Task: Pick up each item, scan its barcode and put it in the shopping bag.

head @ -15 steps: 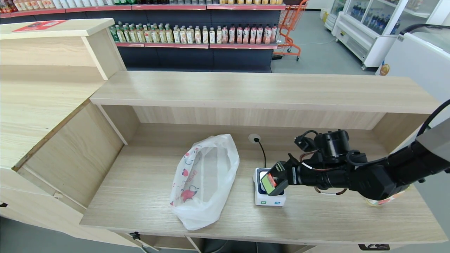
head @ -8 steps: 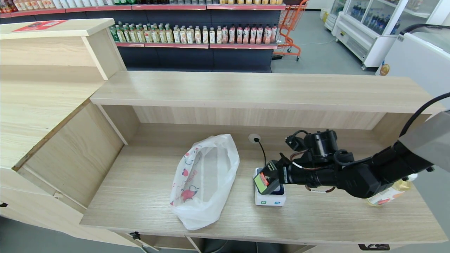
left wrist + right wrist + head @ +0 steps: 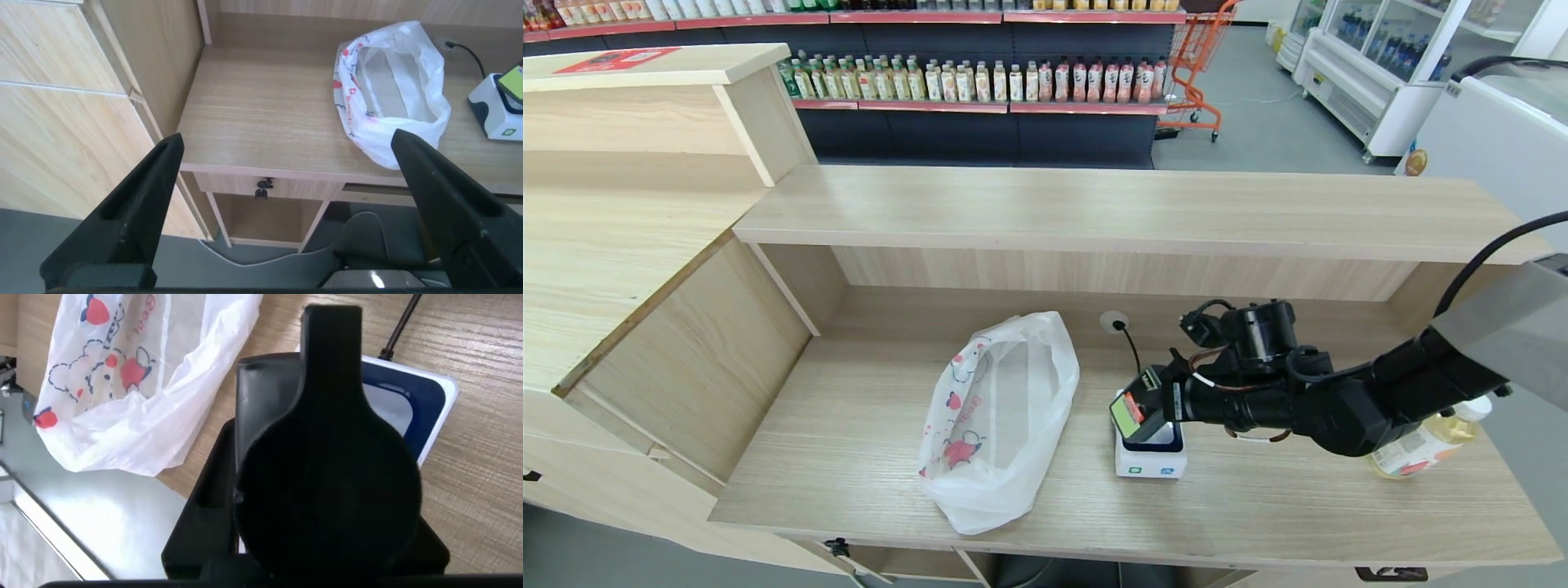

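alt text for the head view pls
The right gripper, jaws shut on a small green-faced item, holds it over the white scanner on a wooden checkout counter. An open white shopping bag lies to the scanner's left; a bottle of yellowish liquid sits partly behind the arm.

The shopping bag (image 3: 996, 425) is showing translucent white with red cartoon prints, the scanner (image 3: 1148, 464) white with a dark blue top, the item (image 3: 1128, 412) green and red, the counter (image 3: 849, 457) pale wood grain.
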Robot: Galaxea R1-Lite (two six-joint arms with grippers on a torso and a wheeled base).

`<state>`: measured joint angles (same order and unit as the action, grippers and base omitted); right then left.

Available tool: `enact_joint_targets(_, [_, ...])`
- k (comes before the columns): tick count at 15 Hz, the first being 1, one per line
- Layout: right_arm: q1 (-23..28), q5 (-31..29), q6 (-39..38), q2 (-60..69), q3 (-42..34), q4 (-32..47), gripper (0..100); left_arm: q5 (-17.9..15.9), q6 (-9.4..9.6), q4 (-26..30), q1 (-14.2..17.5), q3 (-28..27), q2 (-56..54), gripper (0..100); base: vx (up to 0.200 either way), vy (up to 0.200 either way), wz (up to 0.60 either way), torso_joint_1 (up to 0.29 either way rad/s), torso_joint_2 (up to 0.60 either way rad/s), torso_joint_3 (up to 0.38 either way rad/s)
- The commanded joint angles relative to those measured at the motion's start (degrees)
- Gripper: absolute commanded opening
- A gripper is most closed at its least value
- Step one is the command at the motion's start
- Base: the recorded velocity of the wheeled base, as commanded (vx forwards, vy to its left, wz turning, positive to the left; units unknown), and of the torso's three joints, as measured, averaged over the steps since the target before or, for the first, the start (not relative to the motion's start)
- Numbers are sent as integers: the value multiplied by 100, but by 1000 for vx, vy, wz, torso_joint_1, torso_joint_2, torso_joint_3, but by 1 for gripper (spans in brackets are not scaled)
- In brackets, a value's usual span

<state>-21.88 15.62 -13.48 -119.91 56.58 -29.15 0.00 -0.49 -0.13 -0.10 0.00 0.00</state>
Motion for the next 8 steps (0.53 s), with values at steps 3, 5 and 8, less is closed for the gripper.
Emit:
enact_joint_targets(3, [0,-41,-155,758,82,-56,0,0,-4,-4,1,0,9,100,0,0,0,0,0,0])
enact_joint_targets(5, [184,-489,399,1593,-138,-197,0,0,-4,-4,1,0,9,100,0,0,0,0,0,0])
enact_joint_targets(8, [211,-815,1234,2331,-1070,-293,0,0,-4,-4,1,0,9,100,0,0,0,0,0,0])
